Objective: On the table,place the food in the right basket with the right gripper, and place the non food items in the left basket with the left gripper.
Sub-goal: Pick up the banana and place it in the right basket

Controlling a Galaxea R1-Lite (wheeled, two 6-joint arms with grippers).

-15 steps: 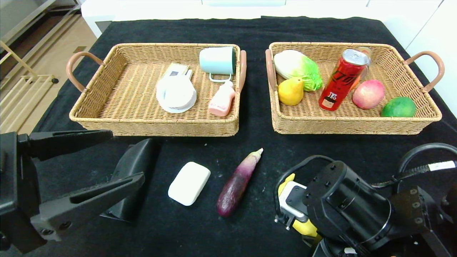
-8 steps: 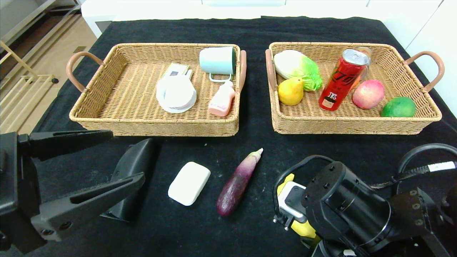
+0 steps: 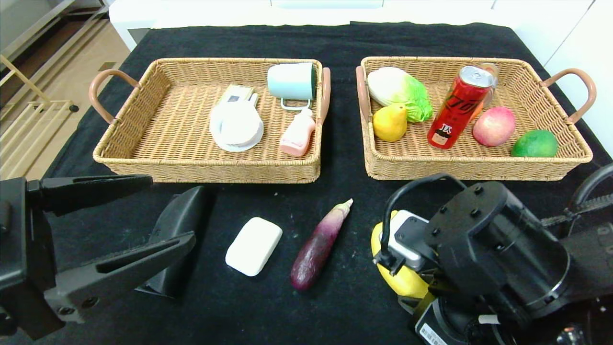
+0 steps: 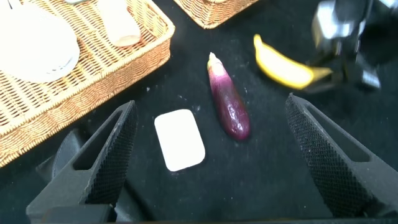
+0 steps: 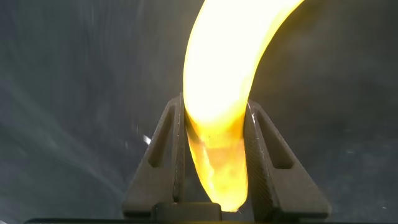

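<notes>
The bench (image 3: 306, 40) is covered with a black cloth. Behind its far edge stands white furniture (image 3: 215, 12), possibly cabinets. To the left, a tan floor (image 3: 52, 67) carries a pale metal rack (image 3: 28, 120). A white panel (image 3: 582, 52) borders the right side.

Black cloth (image 3: 335, 43) covering the surface, white furniture (image 3: 215, 12) behind, wooden floor (image 3: 57, 57) at left

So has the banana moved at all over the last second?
Yes. Clamped in the right pincer, the banana has moved up toward the right basket, while the eggplant beside it stays put.
</notes>
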